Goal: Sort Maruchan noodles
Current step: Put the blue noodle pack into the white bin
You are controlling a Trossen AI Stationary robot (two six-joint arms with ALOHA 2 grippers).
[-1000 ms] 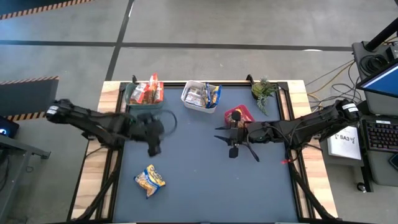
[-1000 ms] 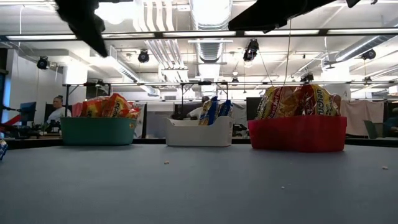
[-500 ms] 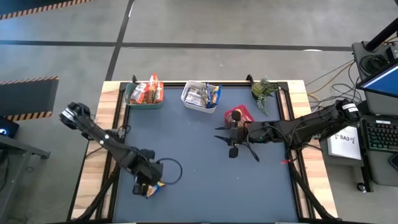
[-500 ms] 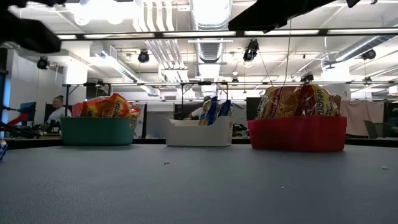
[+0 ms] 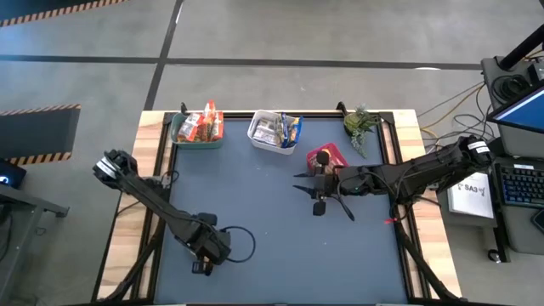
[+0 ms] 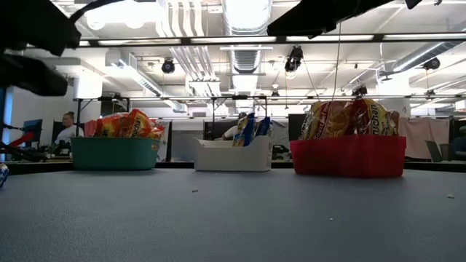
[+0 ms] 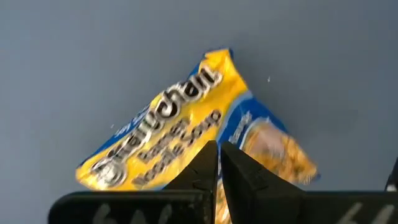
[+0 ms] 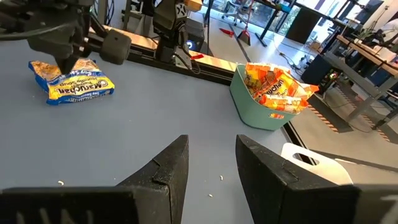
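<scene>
Left pincer [image 5: 202,255] lowered over a yellow-and-blue Maruchan packet [image 7: 186,143] at the lower left of the dark surface [image 5: 280,229].

In the high view the packet is hidden beneath the arm; in the left wrist view the pincer's fingers [image 7: 205,171] are pressed together, overlapping the packet's near edge. Along the top edge stand a green bin [image 5: 195,136], a white bin [image 5: 263,138] and a red bin [image 5: 333,153], each holding packets. The right pincer [image 5: 316,194], spread, hovers just below the red bin.
</scene>
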